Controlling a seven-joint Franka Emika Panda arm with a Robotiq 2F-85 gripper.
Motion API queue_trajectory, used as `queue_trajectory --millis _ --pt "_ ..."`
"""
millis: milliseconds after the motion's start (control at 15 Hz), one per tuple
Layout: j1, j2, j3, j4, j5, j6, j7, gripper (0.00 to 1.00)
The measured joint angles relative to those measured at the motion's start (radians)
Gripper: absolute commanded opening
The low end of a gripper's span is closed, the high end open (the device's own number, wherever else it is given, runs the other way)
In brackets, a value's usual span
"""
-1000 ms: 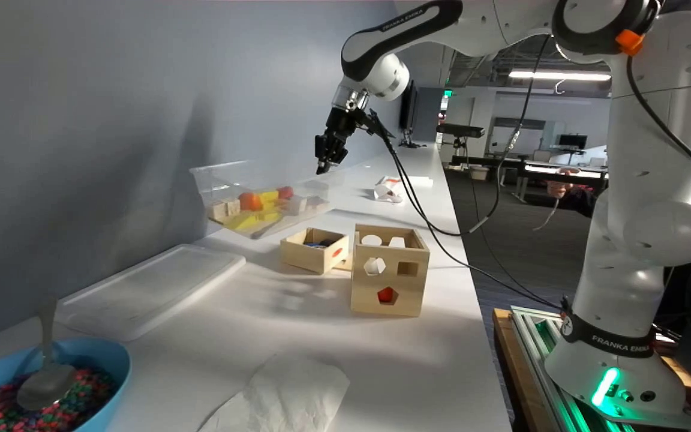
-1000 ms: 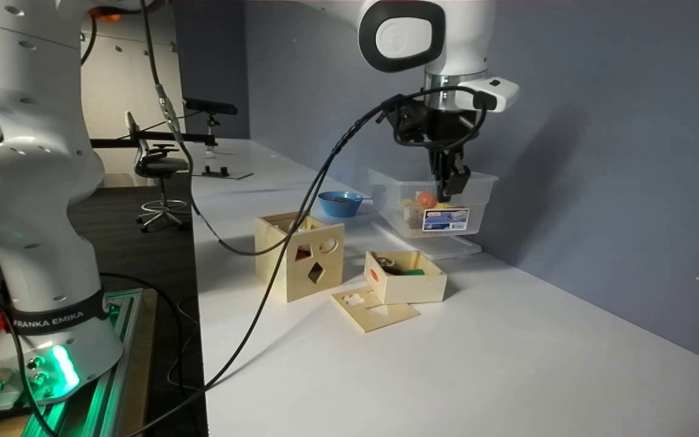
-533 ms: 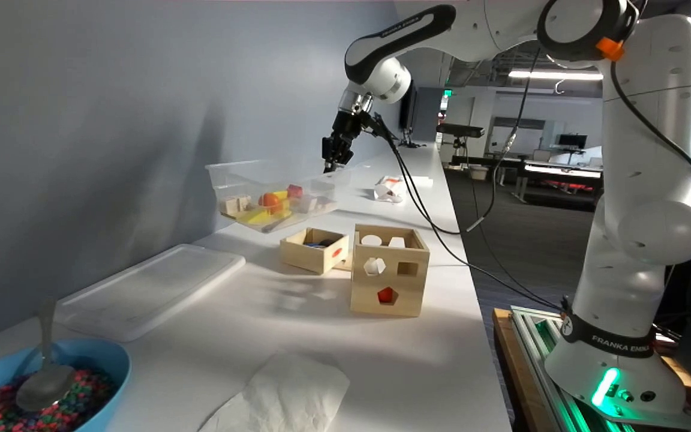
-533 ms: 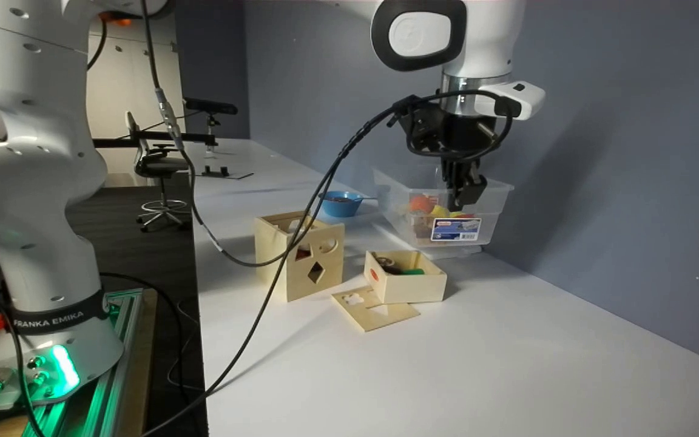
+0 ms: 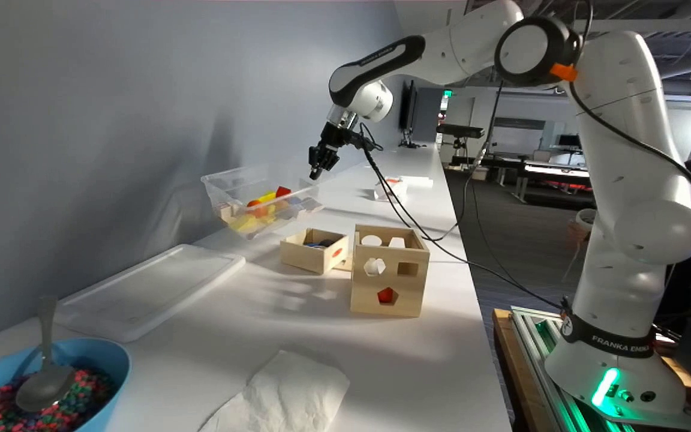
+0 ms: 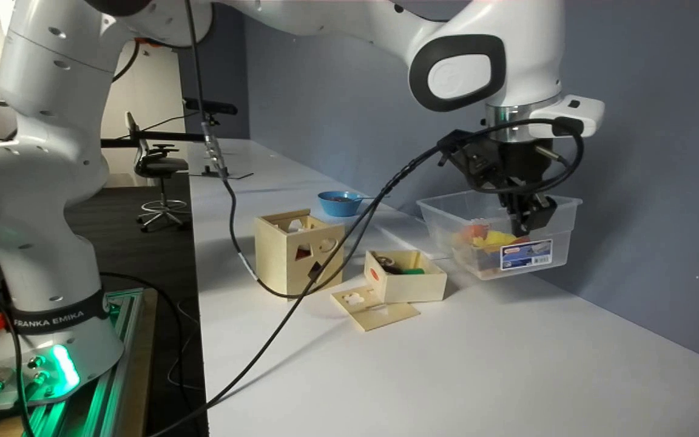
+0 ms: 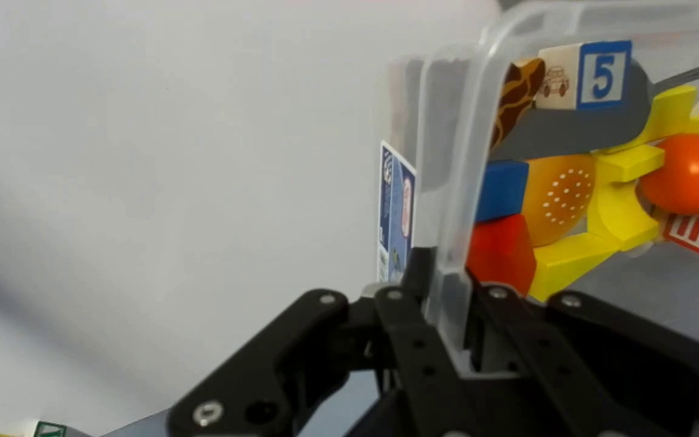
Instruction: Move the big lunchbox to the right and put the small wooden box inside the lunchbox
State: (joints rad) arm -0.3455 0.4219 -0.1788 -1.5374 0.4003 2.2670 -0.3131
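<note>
My jaws are clamped on the rim of the big lunchbox point(image 6: 484, 261), a red block point(image 7: 501, 252) inside it. In an exterior view the small wooden box point(image 6: 413, 288) stands outside it on the table point(image 6: 477, 370), with the lunchbox toward its two o'clock and the wooden cube point(image 6: 275, 261) between nine and ten.

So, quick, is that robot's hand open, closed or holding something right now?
Hand: closed, holding the clear rectangular plastic lunchbox by its rim.
</note>
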Motion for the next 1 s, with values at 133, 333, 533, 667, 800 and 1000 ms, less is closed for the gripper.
queue_trajectory --millis 133,333,533,667,800,1000 --pt "-0.017 0.072 0.013 0.084 0.000 -0.001 -0.009 0.02" --pt "-0.048 0.176 0.033 0.206 -0.002 -0.034 -0.009 0.02" --pt "-0.075 0.261 0.045 0.296 -0.016 -0.082 -0.005 0.27" --pt "-0.089 0.306 0.048 0.343 -0.025 -0.120 0.012 0.40" --pt "-0.100 0.341 0.048 0.387 -0.030 -0.158 0.040 0.54" --pt "-0.111 0.376 0.049 0.451 -0.033 -0.214 0.084 0.77"
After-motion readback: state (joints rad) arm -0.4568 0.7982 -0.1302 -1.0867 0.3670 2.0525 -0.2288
